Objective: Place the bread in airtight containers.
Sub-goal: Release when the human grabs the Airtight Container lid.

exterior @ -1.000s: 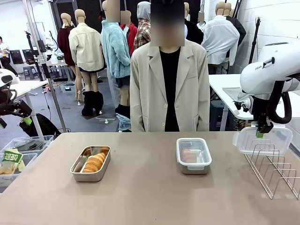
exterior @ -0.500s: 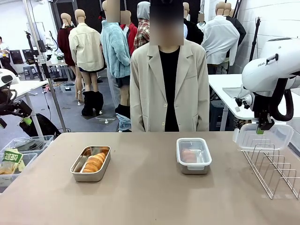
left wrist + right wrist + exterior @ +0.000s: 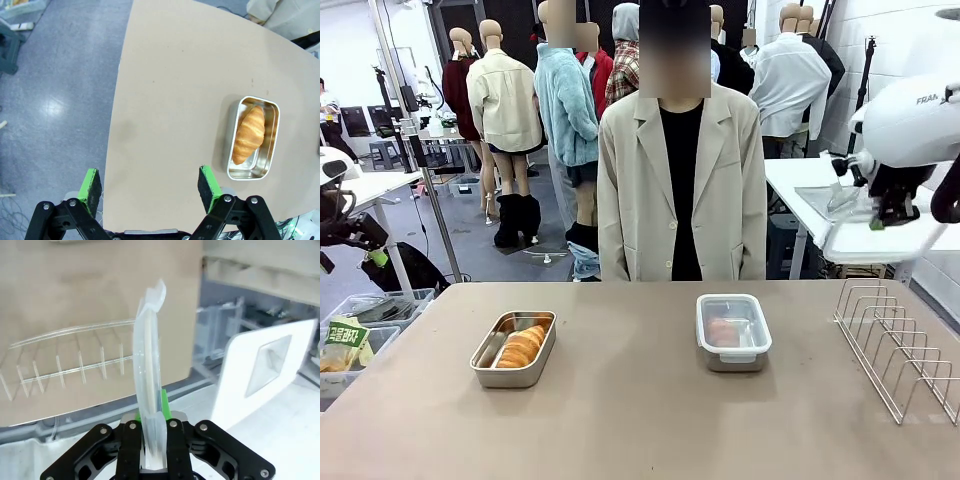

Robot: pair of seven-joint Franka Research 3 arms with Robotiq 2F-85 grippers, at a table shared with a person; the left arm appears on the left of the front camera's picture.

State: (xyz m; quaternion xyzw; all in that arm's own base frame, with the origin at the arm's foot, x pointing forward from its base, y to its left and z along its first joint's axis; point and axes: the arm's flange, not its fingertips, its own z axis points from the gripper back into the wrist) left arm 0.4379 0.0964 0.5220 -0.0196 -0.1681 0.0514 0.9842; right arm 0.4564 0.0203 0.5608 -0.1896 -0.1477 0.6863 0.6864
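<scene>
The surface [image 3: 640, 400] carries a wire rack [image 3: 898, 350] at the right. An open tin [image 3: 514, 348] with a roll [image 3: 521, 346] is positioned left of a lidded tin [image 3: 733, 331] with a roll [image 3: 723, 331]. A clear lid [image 3: 149, 370] is clamped edge-on in the right jaws [image 3: 150, 452], raised above the rack. The left jaws [image 3: 150, 185] are spread wide, empty.

You see one croissant [image 3: 249, 134] in the open tin [image 3: 252, 137], right of your left fingers [image 3: 207, 183]; a pinkish roll sits in the lidded tin [image 3: 733, 332].
</scene>
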